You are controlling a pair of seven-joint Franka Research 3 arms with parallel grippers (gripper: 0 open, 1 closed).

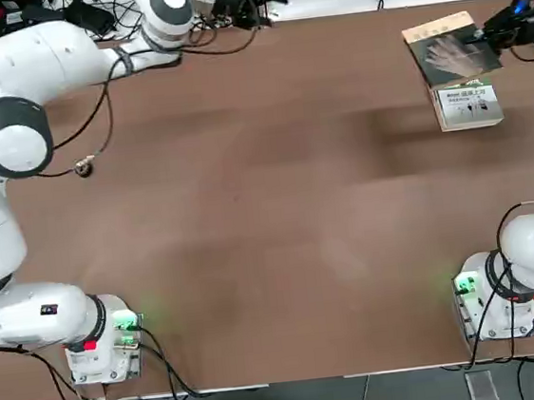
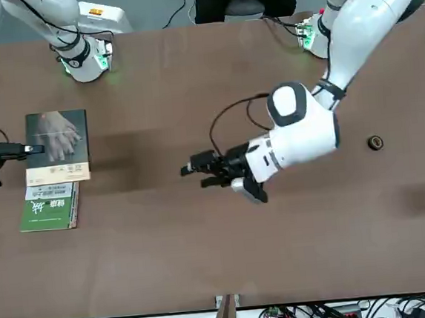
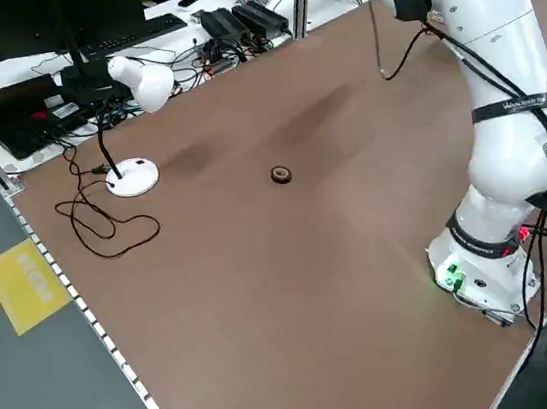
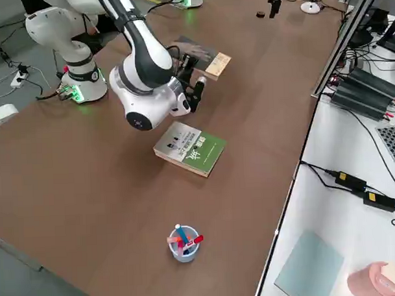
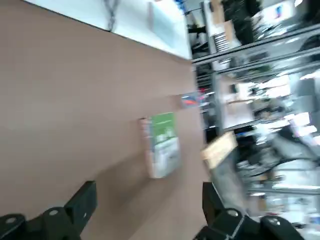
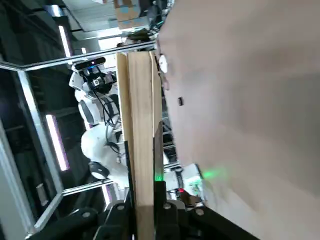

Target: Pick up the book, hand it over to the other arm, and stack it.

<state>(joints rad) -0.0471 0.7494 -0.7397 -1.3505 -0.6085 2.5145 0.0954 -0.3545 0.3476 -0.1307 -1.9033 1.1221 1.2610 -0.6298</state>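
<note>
1. The right gripper (image 1: 490,35) has its fingers clenched on the book (image 1: 450,51), held above the surface beside the green-and-white book (image 1: 468,105).
2. The left gripper (image 2: 191,171) hangs mid-surface, fingers spread, empty.
3. Risk (a judgement): the edge-held thin book may tilt and land askew on the stack.

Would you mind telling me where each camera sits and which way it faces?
Top: overhead; both bases nearest, right gripper holding the book.
Front: across the table; left gripper open mid-table.
Left side: raised, looking down diagonally; left arm.
Right side: raised, looking down diagonally; green-and-white book.
Left wrist: open fingers.
Right wrist: book edge clamped.
Top and front share both books.
</note>
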